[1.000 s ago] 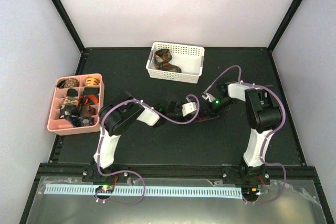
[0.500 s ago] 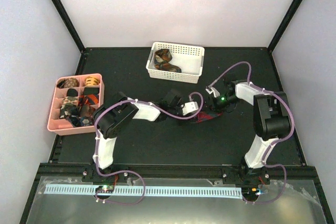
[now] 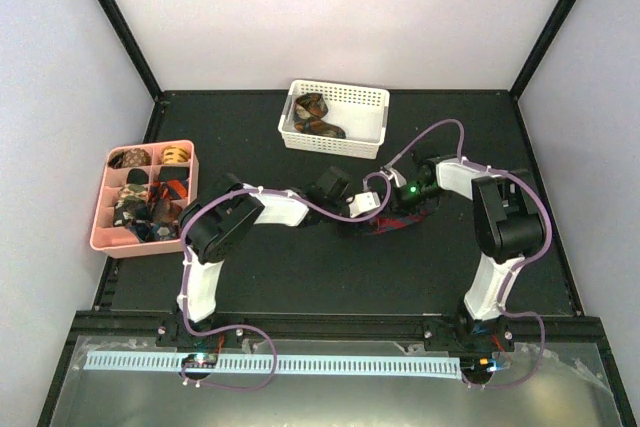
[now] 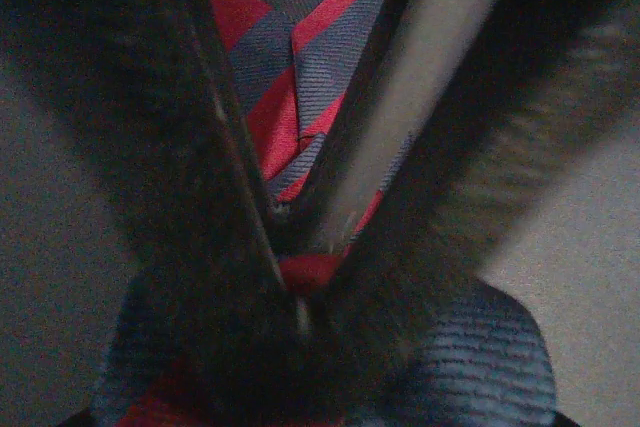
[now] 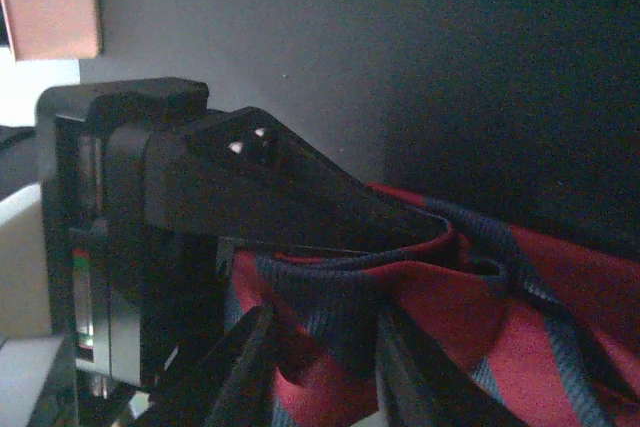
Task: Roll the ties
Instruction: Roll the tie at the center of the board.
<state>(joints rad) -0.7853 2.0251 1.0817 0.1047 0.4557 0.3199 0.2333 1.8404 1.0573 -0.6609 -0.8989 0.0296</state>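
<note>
A red and dark blue-grey striped tie (image 3: 386,225) lies bunched on the black mat between my two grippers. My left gripper (image 3: 380,216) reaches in from the left. In the left wrist view its fingers meet in a narrow V (image 4: 300,297), shut on the tie (image 4: 290,77). My right gripper (image 3: 397,210) comes in from the right, almost touching the left one. In the right wrist view its two fingers (image 5: 325,372) straddle a fold of the tie (image 5: 560,327) and press on it. The left gripper's black finger (image 5: 300,207) lies across the top of that fold.
A white basket (image 3: 340,95) at the back holds loose patterned ties (image 3: 318,117). A pink compartment tray (image 3: 140,247) at the left holds several rolled ties (image 3: 150,202). Purple cables (image 3: 440,132) loop above both arms.
The right arm swung outward and came back in toward the tie. Its jaws opened, then narrowed onto a fold. The left gripper shifted slightly right, still holding the tie.
</note>
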